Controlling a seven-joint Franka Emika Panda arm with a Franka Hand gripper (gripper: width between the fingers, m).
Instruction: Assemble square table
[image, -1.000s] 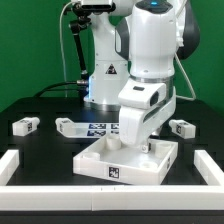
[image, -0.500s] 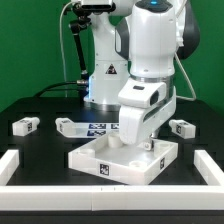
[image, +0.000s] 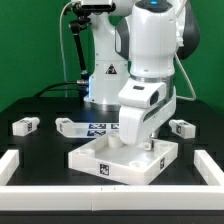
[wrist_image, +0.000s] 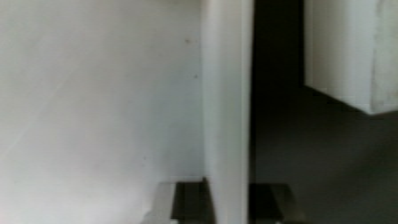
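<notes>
One arm (image: 150, 60) leans steeply down over the square table top (image: 140, 170), jaws clamped on its raised rim (wrist_image: 226, 100).

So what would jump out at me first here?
The big white robot arm in the middle, bent down into a white square tabletop on the black table. Behind it lie small white tagged blocks: two on the exterior view's left, one on its right.
</notes>
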